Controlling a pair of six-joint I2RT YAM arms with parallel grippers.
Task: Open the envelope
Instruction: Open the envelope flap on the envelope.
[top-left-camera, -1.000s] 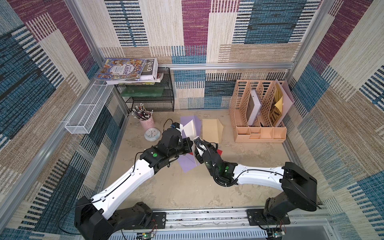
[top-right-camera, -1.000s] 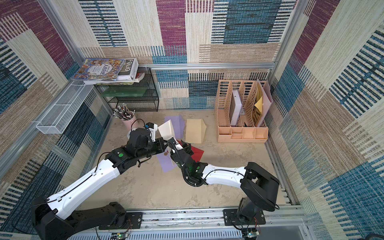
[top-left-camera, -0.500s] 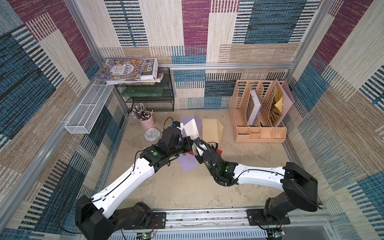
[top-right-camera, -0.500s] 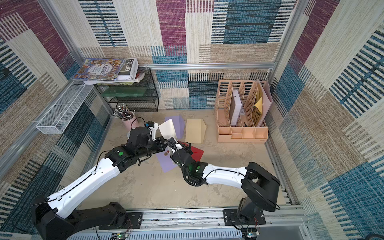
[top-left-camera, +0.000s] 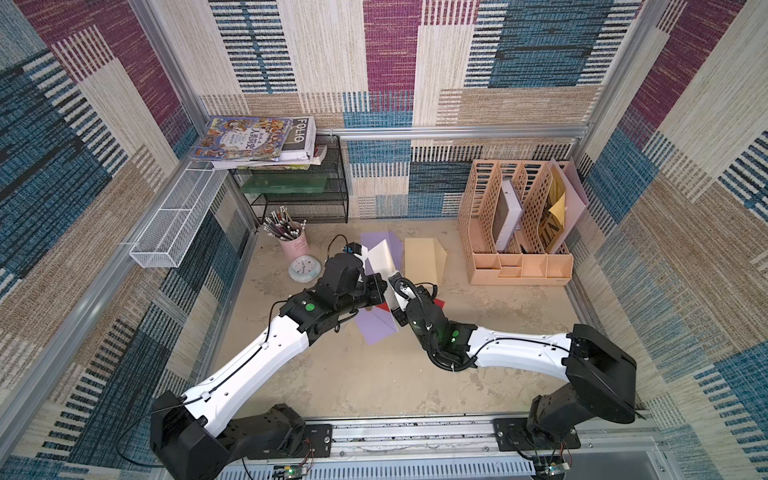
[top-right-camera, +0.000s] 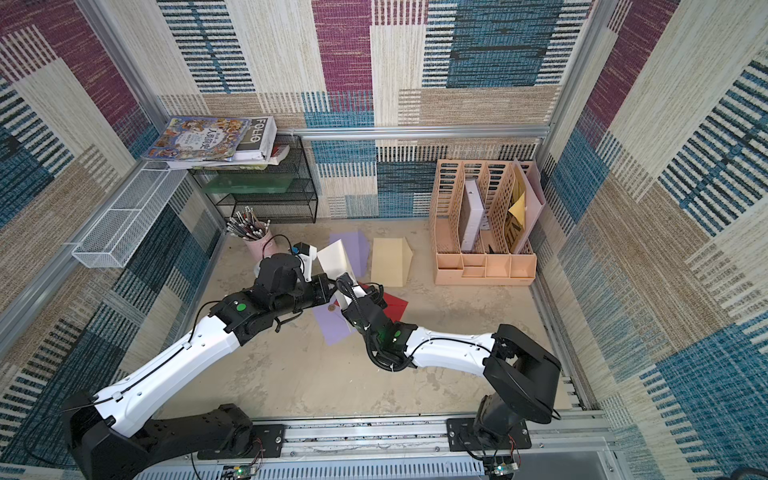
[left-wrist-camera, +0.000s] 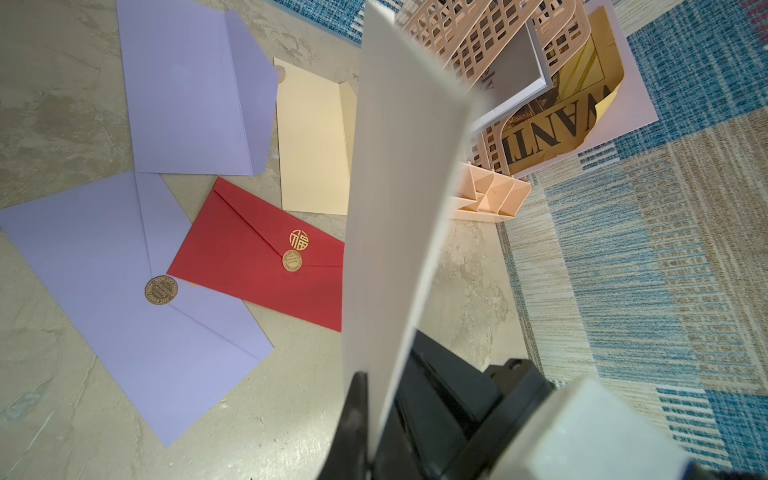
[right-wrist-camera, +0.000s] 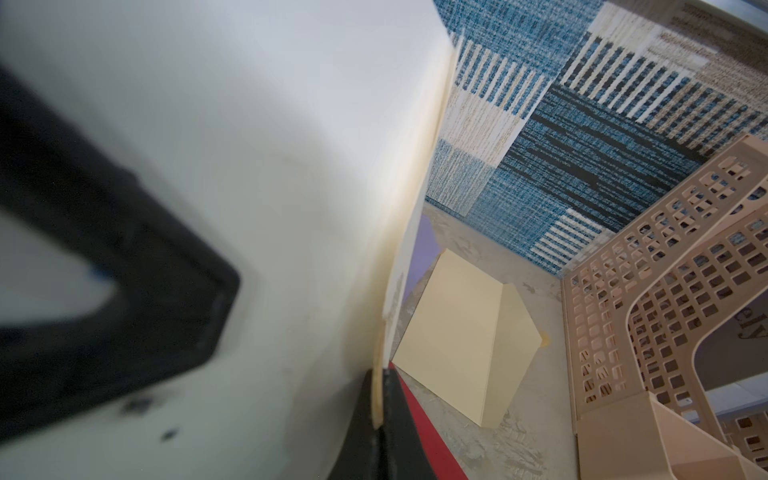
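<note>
Left wrist view shows the left gripper (left-wrist-camera: 365, 399) clenched on one edge of the white envelope (left-wrist-camera: 407, 166), which stands edge-on in the air above the table (left-wrist-camera: 62, 104). The right wrist view has the right gripper (right-wrist-camera: 380, 399) pinched tight on a thin cream edge of the same envelope; whether that edge is the flap I cannot tell. In both top views the white envelope (top-left-camera: 380, 259) (top-right-camera: 334, 259) sits just below the centre of the frame, tilted up off the surface. The two grippers meet around the middle of its length, the left arm reaching in from the lower left and the right arm from the lower right. On the table beneath lie a sealed purple envelope (left-wrist-camera: 104, 291) with a gold sticker and, just beside it, a red envelope (left-wrist-camera: 257, 257) with gold seals. Farther back are a second purple envelope (left-wrist-camera: 187, 91) and a cream envelope (left-wrist-camera: 311, 137), both with flaps open. A peach file organiser (top-left-camera: 519, 266) stands at the right of the frame. A pink pen cup (top-left-camera: 293, 245) and a small clock (top-left-camera: 304, 269) stand left of the held envelope.
</note>
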